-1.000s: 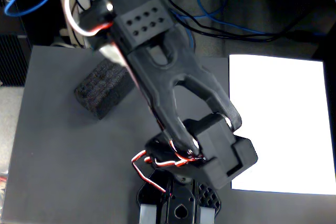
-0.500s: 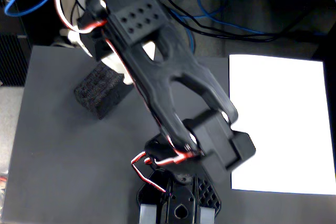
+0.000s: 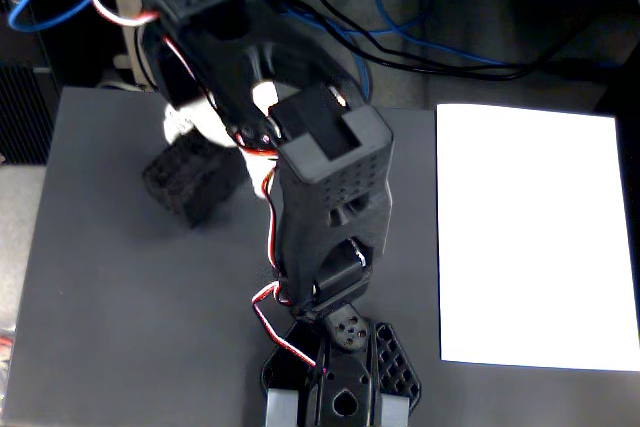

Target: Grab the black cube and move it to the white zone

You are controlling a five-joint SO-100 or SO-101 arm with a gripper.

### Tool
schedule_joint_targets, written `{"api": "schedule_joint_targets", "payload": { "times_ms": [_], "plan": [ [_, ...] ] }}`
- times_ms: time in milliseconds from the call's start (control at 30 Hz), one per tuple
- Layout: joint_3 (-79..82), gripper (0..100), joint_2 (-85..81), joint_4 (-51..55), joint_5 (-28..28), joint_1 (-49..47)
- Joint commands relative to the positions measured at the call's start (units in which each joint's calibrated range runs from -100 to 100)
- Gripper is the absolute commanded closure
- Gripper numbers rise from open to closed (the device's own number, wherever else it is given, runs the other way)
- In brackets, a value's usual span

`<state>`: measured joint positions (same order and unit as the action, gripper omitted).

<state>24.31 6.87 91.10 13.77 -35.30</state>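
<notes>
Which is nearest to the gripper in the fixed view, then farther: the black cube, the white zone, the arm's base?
The gripper sits upper left.
1. black cube: right at it, upper left.
2. arm's base: bottom centre.
3. white zone: far right side.

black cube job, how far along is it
Done: the arm has reached over to the black coarse foam block at the left of the fixed view. In hand: the claw sits by the block's top, but the arm hides its fingers, so a grip cannot be confirmed; the block looks tilted. Left: carrying it across the dark grey tabletop to the white paper sheet on the right, which lies bare.
</notes>
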Motion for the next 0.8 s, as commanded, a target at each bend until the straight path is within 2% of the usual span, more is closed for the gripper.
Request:
{"api": "schedule_joint_targets", "payload": {
  "times_ms": [0,67,233,400,500,633,767],
  "plan": [
    [4.9,54,-0.6,-4.7,0.3,0.3],
    [6.1,61,-0.6,-4.8,0.4,0.3],
    [5.2,100,-0.6,-4.8,0.4,0.3],
    [3.2,98,-1.5,-4.4,0.0,0.3],
    [-10.0,98,-1.5,1.6,-4.2,0.1],
    [-21.0,98,-1.5,5.6,-4.8,-2.6],
    [-26.3,98,-1.6,5.7,-12.6,-2.4]
  ]
}}
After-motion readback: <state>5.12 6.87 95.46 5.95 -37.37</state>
